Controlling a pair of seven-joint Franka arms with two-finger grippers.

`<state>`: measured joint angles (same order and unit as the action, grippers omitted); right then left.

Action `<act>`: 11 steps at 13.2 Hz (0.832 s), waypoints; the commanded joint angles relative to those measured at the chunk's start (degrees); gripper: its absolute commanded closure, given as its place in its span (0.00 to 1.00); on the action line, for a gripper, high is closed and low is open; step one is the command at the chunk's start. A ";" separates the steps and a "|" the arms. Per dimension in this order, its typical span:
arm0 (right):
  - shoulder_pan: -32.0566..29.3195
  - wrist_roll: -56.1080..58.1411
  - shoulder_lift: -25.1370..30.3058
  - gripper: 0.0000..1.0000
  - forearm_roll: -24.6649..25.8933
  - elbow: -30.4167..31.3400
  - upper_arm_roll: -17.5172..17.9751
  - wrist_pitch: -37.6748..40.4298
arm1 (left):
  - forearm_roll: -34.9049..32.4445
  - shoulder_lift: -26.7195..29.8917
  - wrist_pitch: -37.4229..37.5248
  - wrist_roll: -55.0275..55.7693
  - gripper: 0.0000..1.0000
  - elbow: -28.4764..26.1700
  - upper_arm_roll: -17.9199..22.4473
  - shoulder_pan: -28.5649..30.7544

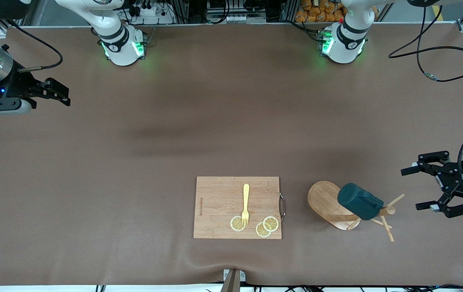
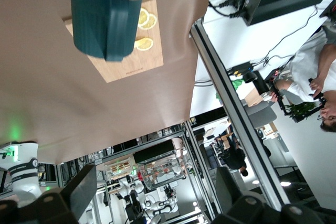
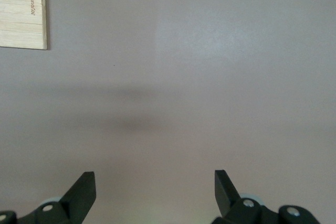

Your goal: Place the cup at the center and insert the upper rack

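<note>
Cup hangs on the upper rack.
Left pincer and right pincer both wide open, empty.

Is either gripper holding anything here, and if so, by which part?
Nothing is held. The left gripper is open beside the mug tree carrying the cup; the right gripper waits open.

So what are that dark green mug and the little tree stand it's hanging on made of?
The cup looks like matte-glazed ceramic: an even teal surface without shine, though coated metal is possible. The upper rack looks like pale unfinished wood or bamboo, with visible grain lines on its oval base.
</note>
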<state>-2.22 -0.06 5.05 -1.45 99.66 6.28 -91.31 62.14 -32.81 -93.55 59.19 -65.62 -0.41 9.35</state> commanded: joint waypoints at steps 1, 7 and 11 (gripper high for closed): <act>0.20 -0.91 1.28 0.00 0.04 0.79 -0.04 0.25 | -0.79 3.80 0.57 1.80 0.00 -1.44 -0.73 -0.03; 0.03 -0.91 1.19 0.00 0.04 0.80 -0.04 0.25 | -8.07 7.85 5.12 2.33 0.00 -1.61 -1.61 -0.21; -0.33 -0.91 1.19 0.00 0.04 0.79 -0.04 0.43 | -19.31 9.69 7.85 -0.38 0.00 -1.61 -3.10 -0.12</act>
<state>-2.15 -0.20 5.06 -1.45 99.68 6.05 -91.15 47.05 -25.50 -86.80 60.32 -65.65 -2.62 8.96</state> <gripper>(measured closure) 0.000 0.000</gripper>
